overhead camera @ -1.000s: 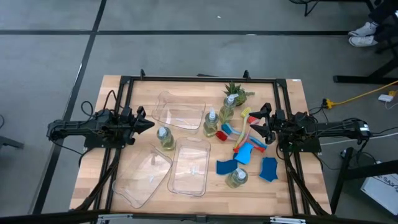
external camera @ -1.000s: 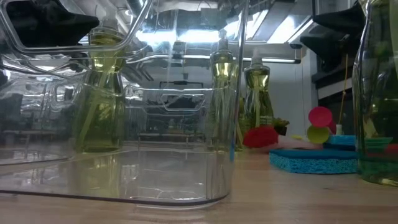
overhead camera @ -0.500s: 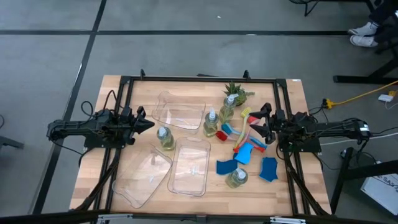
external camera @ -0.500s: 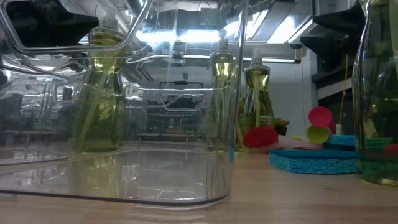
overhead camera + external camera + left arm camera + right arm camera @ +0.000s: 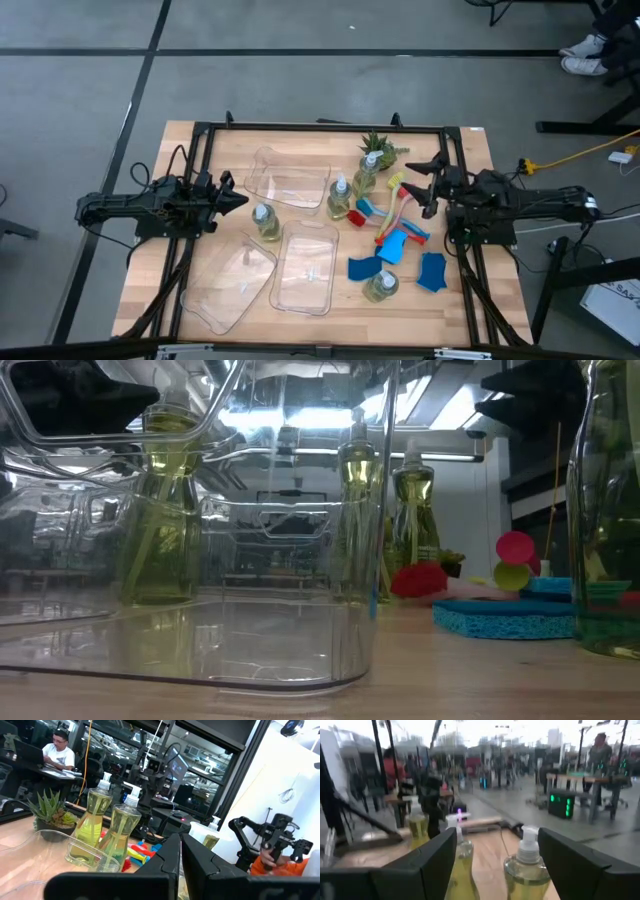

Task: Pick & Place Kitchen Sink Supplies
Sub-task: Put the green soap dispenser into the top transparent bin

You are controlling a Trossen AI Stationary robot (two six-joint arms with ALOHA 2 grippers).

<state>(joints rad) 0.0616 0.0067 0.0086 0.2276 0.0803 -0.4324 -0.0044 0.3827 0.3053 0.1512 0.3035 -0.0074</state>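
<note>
Several clear pump bottles of yellow-green liquid stand on the table (image 5: 265, 222) (image 5: 340, 197) (image 5: 368, 170) (image 5: 381, 285). Blue sponge pieces (image 5: 364, 268) (image 5: 432, 272) (image 5: 395, 248) lie flat at the right. Red, blue and yellow-green brushes (image 5: 395, 208) lie together beside them. My right gripper (image 5: 422, 188) (image 5: 497, 865) hovers open above the table's right side, pointing level at the bottles and touching nothing. My left gripper (image 5: 243, 200) (image 5: 180, 851) waits shut at the left, above the table.
Three clear plastic trays (image 5: 288, 180) (image 5: 305, 265) (image 5: 228, 288) lie at the middle and near left. A small potted plant (image 5: 380, 148) stands at the far edge by the bottles. A black frame (image 5: 320, 127) runs around the table. People sit in the room behind.
My right gripper has risen, tipped up from slanting down to about level and rolled a little. It stays open, and none of the objects has moved.
</note>
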